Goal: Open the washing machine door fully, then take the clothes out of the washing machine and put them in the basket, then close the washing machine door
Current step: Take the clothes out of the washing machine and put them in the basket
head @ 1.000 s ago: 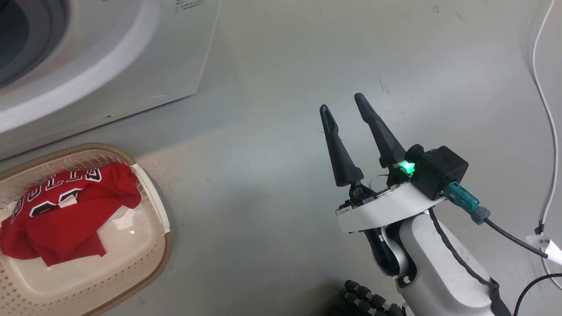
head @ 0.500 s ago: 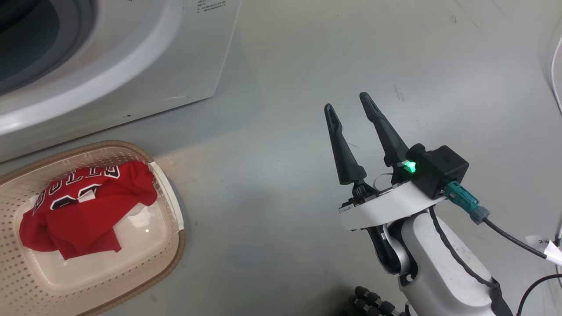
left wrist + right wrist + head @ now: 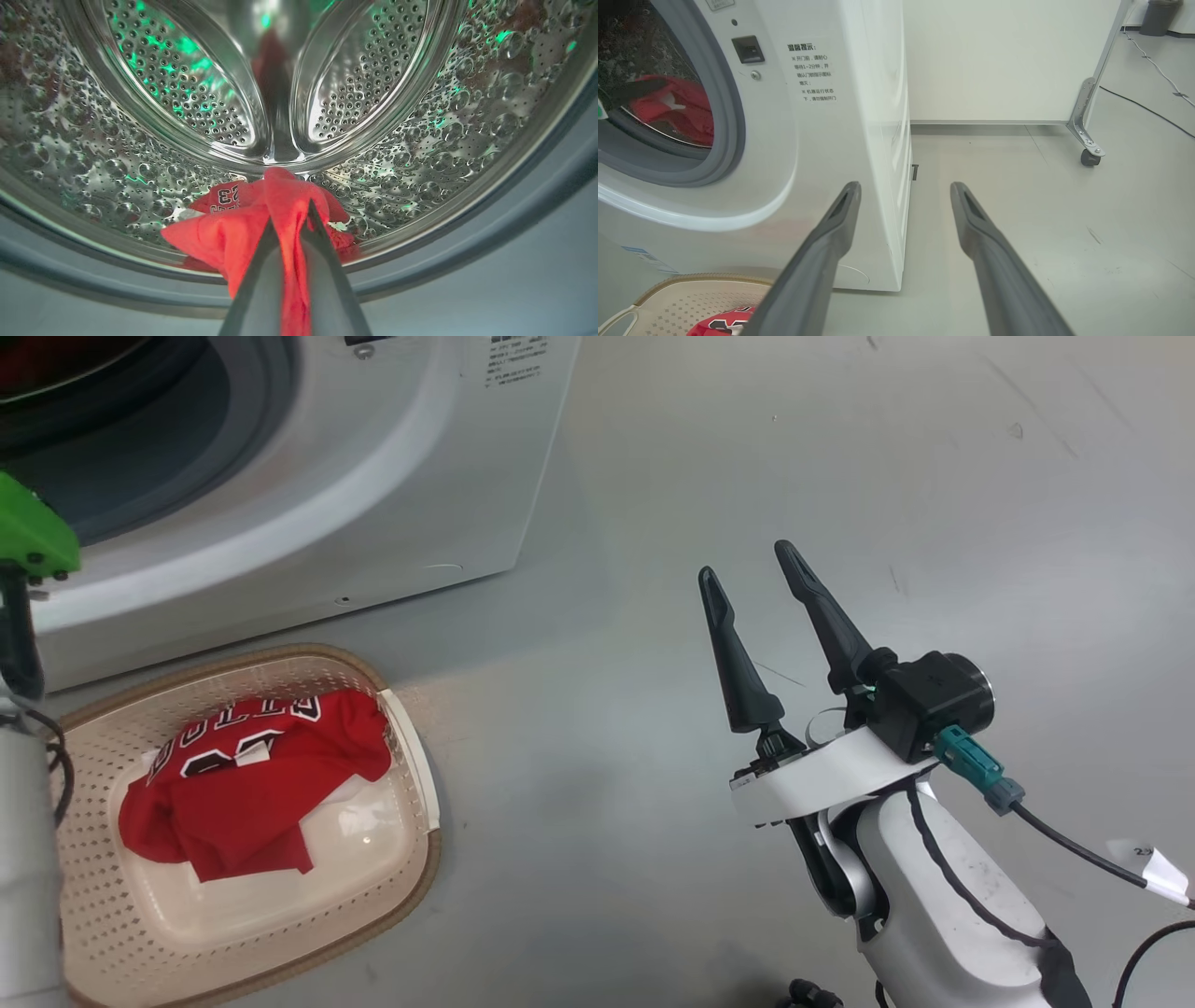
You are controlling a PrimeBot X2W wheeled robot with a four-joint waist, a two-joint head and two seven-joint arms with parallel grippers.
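Grey floor [image 3: 747,448] spreads bare to the right of the washing machine [image 3: 401,495], whose mouth stands uncovered; the basket [image 3: 98,915] sits on the floor just below and in front of that mouth, one red jersey [image 3: 252,775] crumpled in it. Inside the drum [image 3: 187,93] the left hand [image 3: 292,214] is clenched on a second red jersey [image 3: 224,224], a fold pinched between its fingers [image 3: 322,270] while the rest bunches on the drum's lower wall near the front lip; the right hand [image 3: 744,560] is released, jaws wide, holding nothing, over bare floor well apart from machine and basket. The step in hand looks to be lifting out that second garment; the basket lies back and down from the left hand, on that arm's own side, making it plainly the nearer one; the pull should probably run straight back along the fingers' axis, over the grey gasket [image 3: 735,126], then drop; trailing cloth could snag on the lip.
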